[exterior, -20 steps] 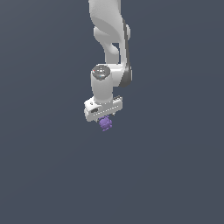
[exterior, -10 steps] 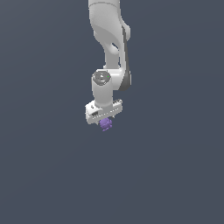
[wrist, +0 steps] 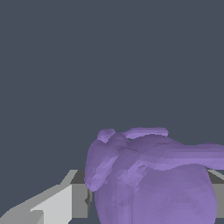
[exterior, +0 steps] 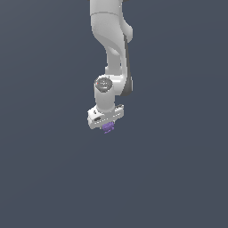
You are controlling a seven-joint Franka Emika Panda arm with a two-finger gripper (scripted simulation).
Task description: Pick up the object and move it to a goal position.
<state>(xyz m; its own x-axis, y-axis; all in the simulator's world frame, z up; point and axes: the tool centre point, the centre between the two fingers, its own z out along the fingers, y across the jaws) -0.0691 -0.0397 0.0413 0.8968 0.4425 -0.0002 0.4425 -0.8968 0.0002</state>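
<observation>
No container anywhere in either view. Purple knobbly blob (exterior: 107, 128) tucked directly under the white gripper (exterior: 107, 126), poking out at the six o'clock edge of the hand body, narrower than that body. Fingers almost wholly hidden in the exterior view; closed against the blob as far as can be seen, the lump filling the gap between them. In the wrist view, blob (wrist: 153, 179) huge and close, lumpy, matte, with a small knob standing off its flank; one pale grey finger (wrist: 57, 203) pressed right beside it, a dark pad strip touching the purple surface; the other finger only a sliver behind the blob.

White Panda arm (exterior: 111, 40) coming down from twelve o'clock, bending at a round wrist joint (exterior: 103, 83) just above the hand.

Surroundings flat, uniform slate grey (exterior: 178, 169) in both views; no edge, seam or horizon to separate floor from backdrop, so contact between blob and any surface not determinable.
</observation>
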